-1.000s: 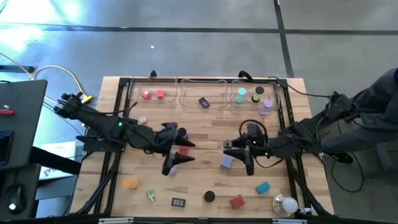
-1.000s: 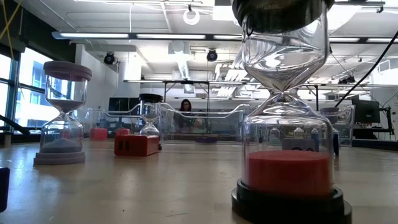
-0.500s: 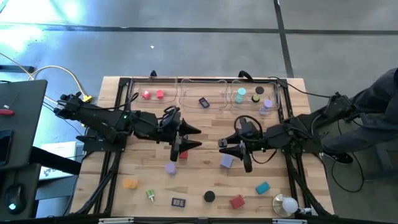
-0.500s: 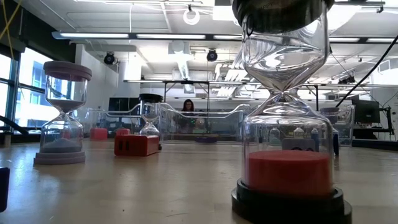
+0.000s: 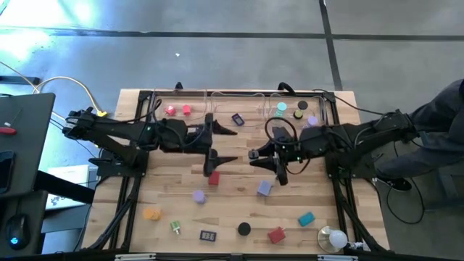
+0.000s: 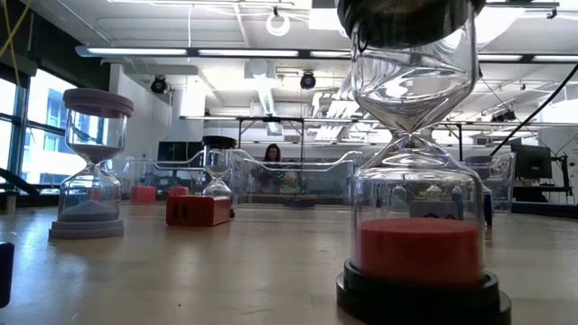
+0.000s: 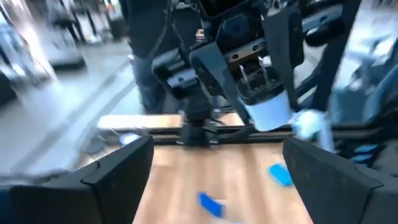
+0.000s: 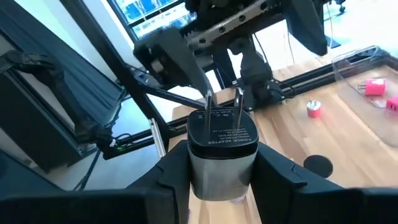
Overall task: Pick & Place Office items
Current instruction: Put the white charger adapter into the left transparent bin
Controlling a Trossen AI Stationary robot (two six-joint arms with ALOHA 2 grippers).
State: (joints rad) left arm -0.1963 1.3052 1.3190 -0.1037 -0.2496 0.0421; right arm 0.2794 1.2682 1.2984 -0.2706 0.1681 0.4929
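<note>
High view: left gripper (image 5: pixel 217 145) is mid-table with fingers spread wide and nothing between them. A red block (image 5: pixel 213 177) lies on the wood just beside its nearer fingertip, but far below it; the gripper is likely about to take the object the right one holds. Right gripper (image 5: pixel 267 161) faces it from the other side, carrying a dark object; a lavender block (image 5: pixel 264 188) sits just beside it on the table. The clear trays (image 5: pixel 235 109) along the far edge already hold pink pieces, a dark clip and round caps, so I judge sorting is partly done. Loose items remain along the near edge: orange cap (image 5: pixel 151 214), black cap (image 5: pixel 244 229), teal piece (image 5: pixel 305 218).

Low view: neither arm visible; only hourglasses (image 6: pixel 415 153) and a red block (image 6: pixel 199 209) on the table.

Left wrist view: fingers (image 7: pixel 115 171) stand wide apart, empty; a blue stick (image 7: pixel 210 203) lies on the wood ahead, between them.

Right wrist view: jaws are closed on a dark plug adapter (image 8: pixel 222 146), prongs pointing away. It's gripped at its sides, likely to keep it steady for carrying.
</note>
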